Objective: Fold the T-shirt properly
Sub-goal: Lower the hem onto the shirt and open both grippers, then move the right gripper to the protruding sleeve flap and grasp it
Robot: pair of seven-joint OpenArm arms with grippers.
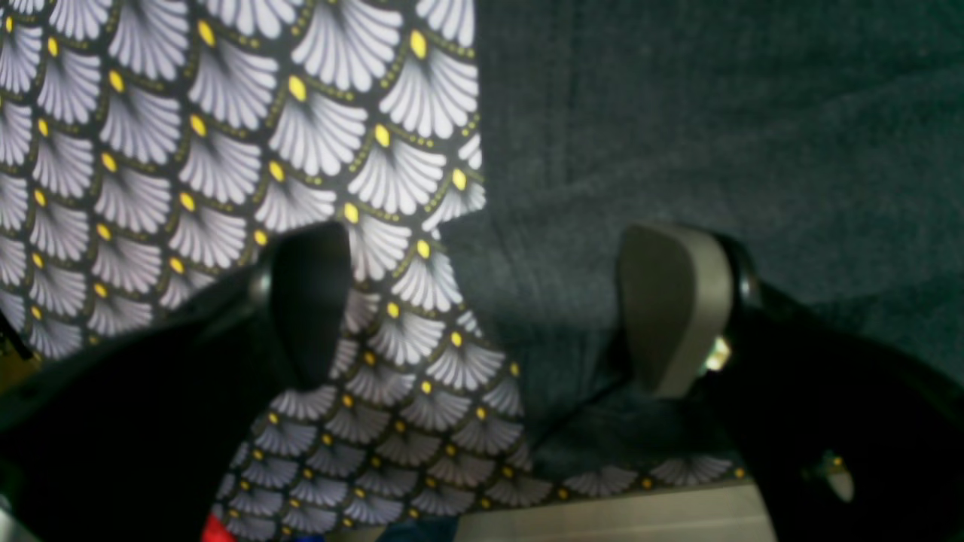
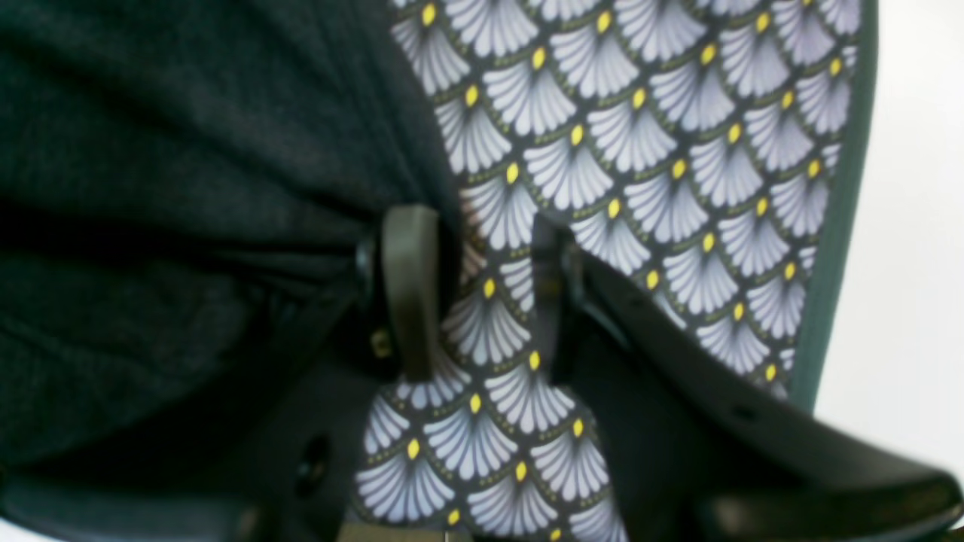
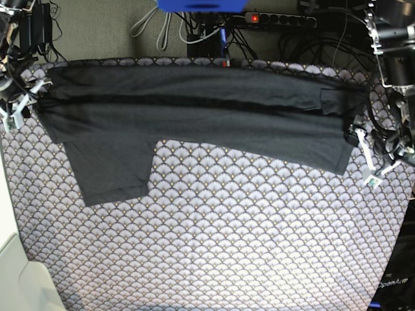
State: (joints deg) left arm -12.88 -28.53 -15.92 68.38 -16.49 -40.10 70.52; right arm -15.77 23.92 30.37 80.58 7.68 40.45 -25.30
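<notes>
Could not find the striped mark on the T-shirt [image 3: 194,116] in any view. Saw both wrist pictures blurred, with the shirt cut off by the frame edges there. Saw the far edge of the tablecloth [image 3: 214,246] beyond the shirt in the base view; near corners cut by the frame. Could not tell, at the small size of the base view, whether the left gripper [image 3: 371,159] or right gripper [image 3: 16,107] touched fabric.

A robotics lab: a power strip [image 3: 280,19] and tangled cables [image 3: 324,39] at twelve o'clock behind the cloth-covered desk [image 3: 214,246].
</notes>
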